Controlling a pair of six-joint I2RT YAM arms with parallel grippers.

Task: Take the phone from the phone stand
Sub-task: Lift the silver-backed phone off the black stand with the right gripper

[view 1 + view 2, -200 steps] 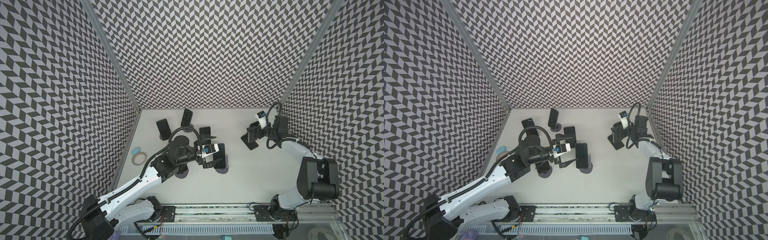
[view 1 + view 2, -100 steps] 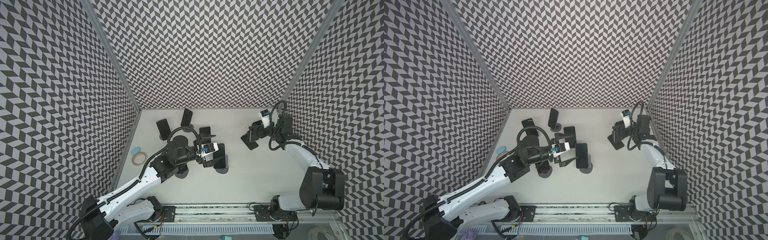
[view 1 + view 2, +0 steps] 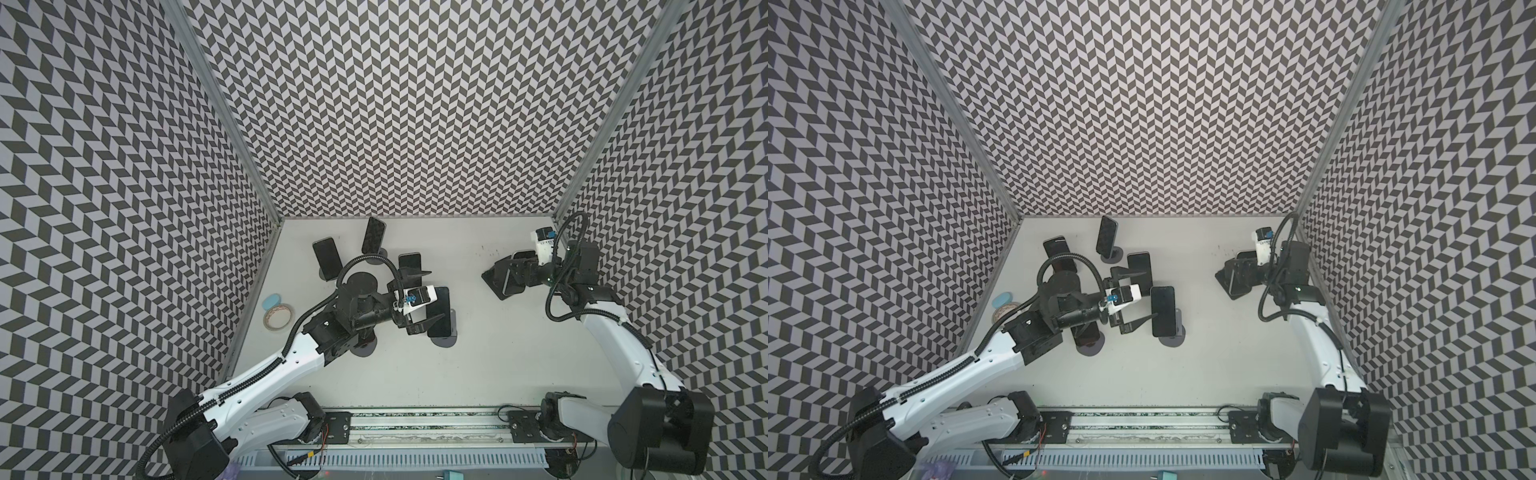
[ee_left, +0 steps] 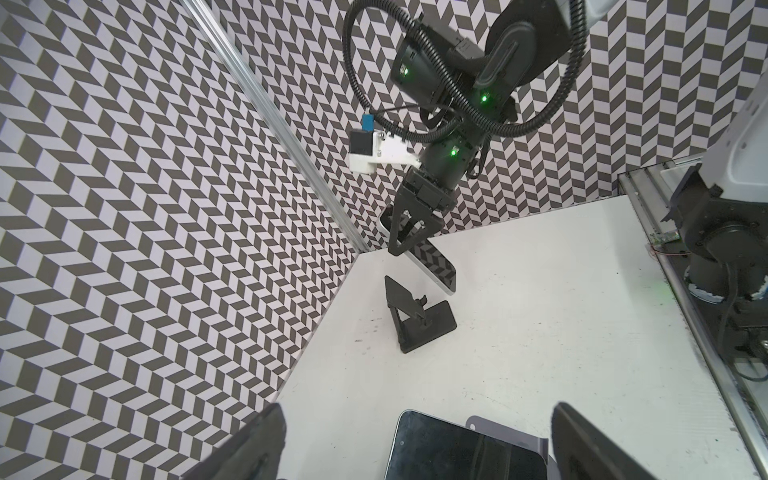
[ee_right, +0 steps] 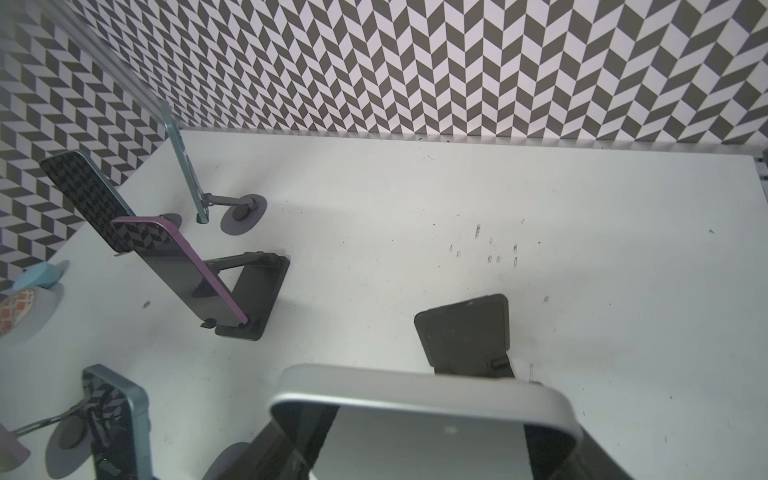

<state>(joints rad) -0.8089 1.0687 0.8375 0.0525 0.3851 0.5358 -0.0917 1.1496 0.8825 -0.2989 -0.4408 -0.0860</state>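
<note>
My right gripper (image 3: 519,274) is shut on a silver-edged phone (image 4: 424,257), which hangs tilted just above the empty black folding phone stand (image 4: 419,320) near the right wall. In the right wrist view the phone's edge (image 5: 415,395) fills the space between the jaws, with the stand (image 5: 465,332) beyond it. In both top views the phone (image 3: 1239,289) overlaps the stand (image 3: 1223,274). My left gripper (image 3: 436,299) stands open at mid-table. Its fingers (image 4: 257,449) straddle a dark phone (image 4: 457,453) on a round-based stand (image 3: 442,341) without touching it.
Three more phones on stands (image 3: 328,259) (image 3: 372,235) (image 3: 410,264) crowd the back left. Another phone (image 3: 1086,332) lies under my left arm. A tape roll (image 3: 277,319) and a blue disc (image 3: 272,300) sit by the left wall. The arms' rail (image 3: 415,419) runs along the front.
My right arm has swung slightly toward the right wall, carrying the phone with it. The left arm has not moved.
</note>
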